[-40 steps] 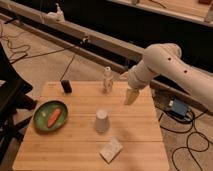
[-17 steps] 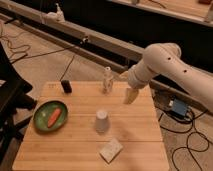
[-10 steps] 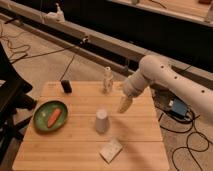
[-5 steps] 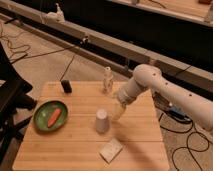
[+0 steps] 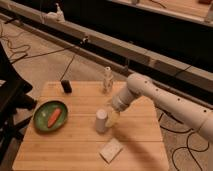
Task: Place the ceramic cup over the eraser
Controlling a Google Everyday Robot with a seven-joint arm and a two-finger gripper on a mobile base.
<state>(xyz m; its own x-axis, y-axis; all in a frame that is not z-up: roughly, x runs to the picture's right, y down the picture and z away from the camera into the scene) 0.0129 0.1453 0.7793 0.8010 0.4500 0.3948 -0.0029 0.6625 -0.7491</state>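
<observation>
The ceramic cup (image 5: 101, 120) is a small white tapered cup standing upside down near the middle of the wooden table (image 5: 75, 149). The eraser (image 5: 66, 86) is a small dark upright block near the table's far left edge, well apart from the cup. My gripper (image 5: 113, 116) hangs from the white arm just right of the cup, close beside it at cup height.
A green plate (image 5: 44, 116) with a carrot (image 5: 53, 117) lies at the left. A slim whitish figurine-like bottle (image 5: 107, 79) stands at the far edge. A pale flat sponge-like square (image 5: 111, 150) lies near the front. Cables run over the floor around the table.
The arm has swung down and to the left, bringing the gripper from the table's right side to right beside the cup. The cup and eraser have not moved.
</observation>
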